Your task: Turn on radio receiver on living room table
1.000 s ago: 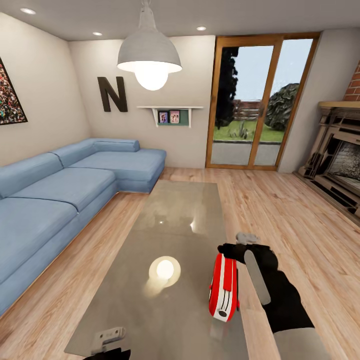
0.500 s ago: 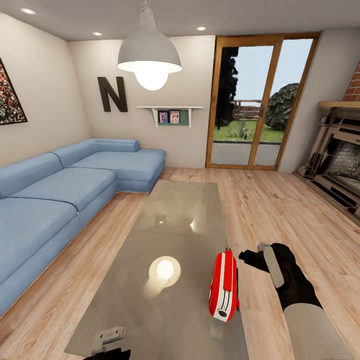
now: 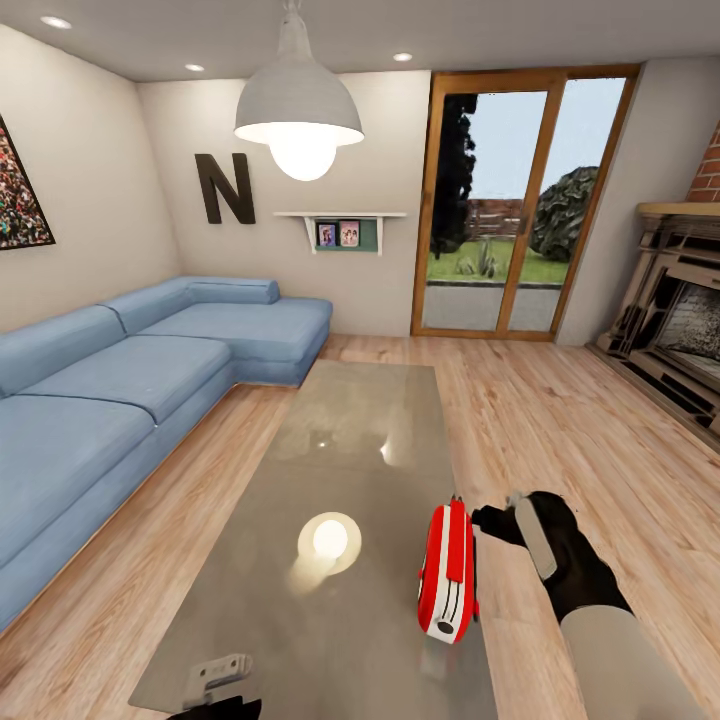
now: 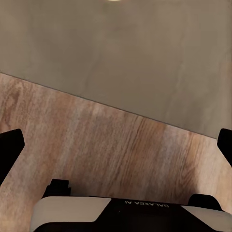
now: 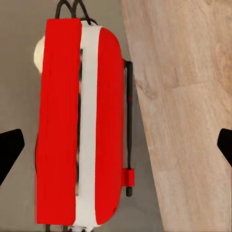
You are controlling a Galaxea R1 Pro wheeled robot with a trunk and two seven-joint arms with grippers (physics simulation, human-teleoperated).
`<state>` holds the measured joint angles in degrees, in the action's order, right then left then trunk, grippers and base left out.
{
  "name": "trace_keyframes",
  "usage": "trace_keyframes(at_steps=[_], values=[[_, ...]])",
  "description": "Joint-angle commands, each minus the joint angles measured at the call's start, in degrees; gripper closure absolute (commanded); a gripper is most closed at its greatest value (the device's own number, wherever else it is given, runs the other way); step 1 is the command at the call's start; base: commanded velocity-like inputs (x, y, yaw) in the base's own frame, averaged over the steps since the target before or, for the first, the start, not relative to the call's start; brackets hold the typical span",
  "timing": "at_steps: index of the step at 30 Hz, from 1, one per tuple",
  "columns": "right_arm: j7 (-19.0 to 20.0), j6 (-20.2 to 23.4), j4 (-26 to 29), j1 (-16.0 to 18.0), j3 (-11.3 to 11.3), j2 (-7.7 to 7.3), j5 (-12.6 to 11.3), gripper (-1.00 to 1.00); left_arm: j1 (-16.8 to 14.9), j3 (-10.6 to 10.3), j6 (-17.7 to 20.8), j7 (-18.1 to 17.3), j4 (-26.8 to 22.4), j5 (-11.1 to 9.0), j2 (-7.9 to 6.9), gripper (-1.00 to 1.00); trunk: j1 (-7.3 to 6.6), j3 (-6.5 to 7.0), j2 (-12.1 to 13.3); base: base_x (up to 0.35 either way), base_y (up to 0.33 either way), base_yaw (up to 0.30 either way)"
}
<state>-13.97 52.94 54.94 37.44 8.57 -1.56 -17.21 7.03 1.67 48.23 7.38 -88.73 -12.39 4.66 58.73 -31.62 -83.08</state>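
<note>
Indoors, living room (image 3: 560,400): light wood floor, blue corner sofa (image 3: 130,380), dark letter N (image 3: 224,188), white pendant lamp (image 3: 298,110), glass doors (image 3: 520,200), brick fireplace (image 3: 680,320).

Radio receiver (image 3: 448,572) stands on edge on the table (image 3: 350,450), at the table's right long edge, near end. Red body, white stripes, thin wire handle at its far end. On the right wrist camera the radio (image 5: 79,125) shows its red-and-white narrow side, thin black antenna along it, table edge and floor close beside.

Right gripper (image 3: 492,522) hangs off the table's right edge over the floor, just beside the radio's far end, fingertips pointed toward it. Contact: cannot tell. Fingers spread wide on the wrist camera, nothing pinched between them.

Left gripper (image 3: 215,680) sits low at the table's near edge. On its wrist camera the dark fingertips (image 4: 10,147) stand wide apart over the table edge and floor, holding nothing.

Lamp's bright reflection (image 3: 328,540) lies on the glossy top, left of the radio.
</note>
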Motion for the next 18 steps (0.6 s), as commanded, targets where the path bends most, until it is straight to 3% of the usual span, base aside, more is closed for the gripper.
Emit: trace_keyframes(at_steps=[1, 4, 6, 14, 18], values=[[0.0, 0.0, 0.0, 0.0, -1.5, 0.07, 0.0, -1.00, 0.0, 0.0, 0.0, 0.0, 0.0, 0.0, 0.00, -1.00, 0.00, 0.00, 0.0, 0.000, 0.000, 0.000], [0.1, -0.1, 0.0, 0.0, -5.0, 0.37, 0.0, -1.00, 0.0, 0.0, 0.0, 0.0, 0.0, 0.0, 0.00, -1.00, 0.00, 0.00, 0.0, 0.000, 0.000, 0.000], [0.8, -0.2, 0.0, 0.0, -6.1, 0.47, -0.1, -1.00, 0.0, 0.0, 0.0, 0.0, 0.0, 0.0, 0.00, -1.00, 0.00, 0.00, 0.0, 0.000, 0.000, 0.000], [3.6, -0.3, -1.0, 0.5, -7.5, 1.12, -0.2, -1.00, 0.0, 0.0, -0.1, 0.0, 0.0, 0.0, 0.83, -1.00, 0.00, 0.00, 0.0, 0.000, 0.000, 0.000], [3.7, -0.5, -6.1, 3.0, -7.4, 0.87, 0.1, -1.00, 0.0, 0.0, -0.1, 0.0, 0.0, 0.0, 1.08, -1.00, 0.00, 0.00, 0.0, 0.000, 0.000, 0.000]])
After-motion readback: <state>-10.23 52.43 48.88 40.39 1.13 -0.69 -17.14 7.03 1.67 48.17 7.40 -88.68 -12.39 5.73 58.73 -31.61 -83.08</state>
